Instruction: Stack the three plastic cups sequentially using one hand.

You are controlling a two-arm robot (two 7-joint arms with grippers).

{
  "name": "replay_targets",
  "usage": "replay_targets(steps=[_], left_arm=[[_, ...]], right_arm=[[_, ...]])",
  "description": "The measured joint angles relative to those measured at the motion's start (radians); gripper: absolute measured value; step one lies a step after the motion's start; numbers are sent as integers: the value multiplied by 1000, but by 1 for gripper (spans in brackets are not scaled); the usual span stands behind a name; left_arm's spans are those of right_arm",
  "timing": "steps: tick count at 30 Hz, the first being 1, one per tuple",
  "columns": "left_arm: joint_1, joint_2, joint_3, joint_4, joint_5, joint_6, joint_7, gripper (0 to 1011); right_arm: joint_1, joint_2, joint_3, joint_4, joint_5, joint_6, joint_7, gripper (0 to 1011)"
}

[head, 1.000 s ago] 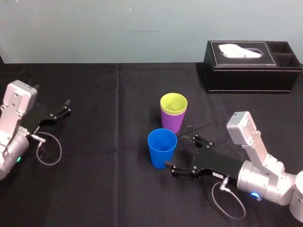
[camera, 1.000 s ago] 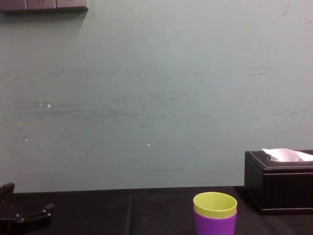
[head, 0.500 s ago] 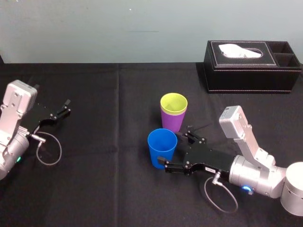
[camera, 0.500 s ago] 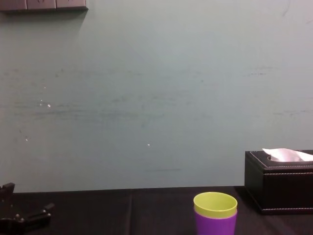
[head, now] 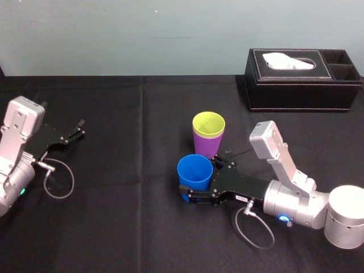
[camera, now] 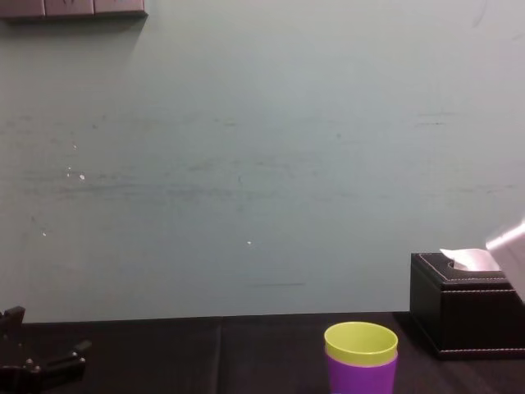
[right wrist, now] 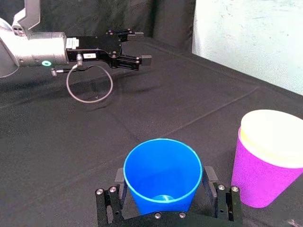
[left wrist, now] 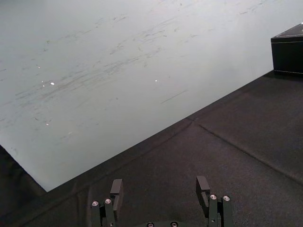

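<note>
- The right gripper [head: 199,176] lies low on the black table [head: 125,216], near the middle, and reaches toward the robot's left.
- Its two fingers [right wrist: 118,184] are spread wide apart.
- The blue cup [head: 194,170] sits between them, one finger on each side of it.
- The fingers are just beside the cup's walls. I cannot tell if they touch the cup.
- The blue cup stands upright on the table with its open end up. There is nothing inside it.
- The yellow-green cup [head: 209,123] sits inside the purple cup [head: 206,148]. Just its rim sticks out of the top.
- These two stacked cups stand upright, just behind the blue cup and a little to the right of it. In the right wrist view there is a small gap between the blue cup and the purple cup.
- The chest view shows the stacked pair from the side, low down, with the yellow-green rim above the purple one.
- A black tissue box [head: 301,85] sits at the far right of the table, well apart from the cups. A white tissue pokes out of its top.
- The left gripper [head: 77,130] is held above the far left of the table, well apart from all the cups.
- Its fingers are spread apart too, and nothing is between them.
</note>
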Motion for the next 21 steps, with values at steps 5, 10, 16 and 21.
replay_targets(steps=[5,10,16,21], left_arm=[[0,0,0,0,0,0,0,1011],[0,0,0,0,0,0,0,1011],[0,0,0,0,0,0,0,1011],[0,0,0,0,0,0,0,1011]], right_arm=[[5,-3,-2,5,0,1,1,1002],[3,-2,-1,3,0,1,1,1002],[2,-1,-1,1,-1,1,1,908],[1,-1,0,0,-1,1,0,773]])
